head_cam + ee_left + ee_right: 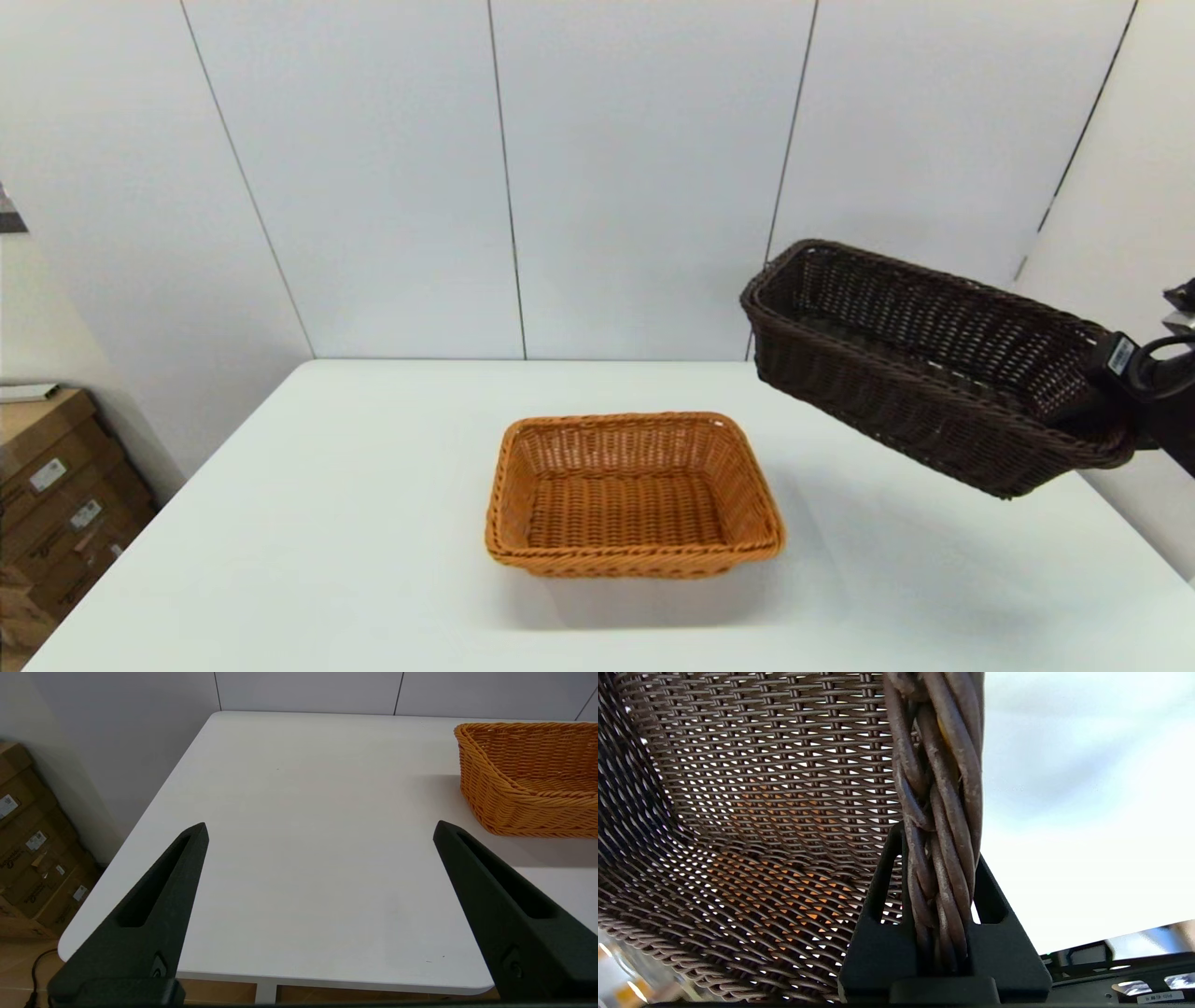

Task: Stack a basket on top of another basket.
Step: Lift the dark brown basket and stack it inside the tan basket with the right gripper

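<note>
Up at mid-right of the head view, dark brown basket (pixel 924 364) lifted, tilted — braided rim pinched tight by right gripper (pixel 941 858). Orange basket (pixel 633 495) resting at table (pixel 280 523) centre. Left gripper (pixel 320 830) spread wide, holding nothing.

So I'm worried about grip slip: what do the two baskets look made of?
Dark basket: woven wicker or plastic rattan, smooth strands, open weave, braided rim held by the right gripper. Orange basket: similar tight weave, slight sheen, possibly synthetic.
</note>
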`<action>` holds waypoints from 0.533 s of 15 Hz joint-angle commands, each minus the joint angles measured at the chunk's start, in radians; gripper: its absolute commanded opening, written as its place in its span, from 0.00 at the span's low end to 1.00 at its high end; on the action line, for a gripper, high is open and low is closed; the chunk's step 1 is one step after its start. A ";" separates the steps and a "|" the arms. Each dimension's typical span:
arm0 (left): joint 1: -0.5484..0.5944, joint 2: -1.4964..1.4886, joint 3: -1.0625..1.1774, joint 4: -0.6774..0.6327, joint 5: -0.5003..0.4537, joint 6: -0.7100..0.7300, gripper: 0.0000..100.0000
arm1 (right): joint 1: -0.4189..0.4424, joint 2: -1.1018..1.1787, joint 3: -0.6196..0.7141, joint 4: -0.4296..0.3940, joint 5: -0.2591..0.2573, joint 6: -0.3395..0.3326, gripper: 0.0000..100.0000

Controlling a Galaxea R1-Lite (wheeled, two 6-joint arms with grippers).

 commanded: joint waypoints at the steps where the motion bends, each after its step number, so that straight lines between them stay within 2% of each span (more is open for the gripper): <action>1: 0.000 0.000 0.000 0.001 0.001 0.000 1.00 | 0.160 -0.046 -0.003 0.025 0.001 -0.026 0.00; 5: 0.000 0.000 0.000 0.001 0.001 0.000 1.00 | 0.350 -0.037 -0.002 0.028 0.000 -0.014 0.00; 8: 0.000 0.000 0.000 0.001 0.000 0.000 1.00 | 0.453 -0.010 -0.012 0.025 -0.006 -0.018 0.00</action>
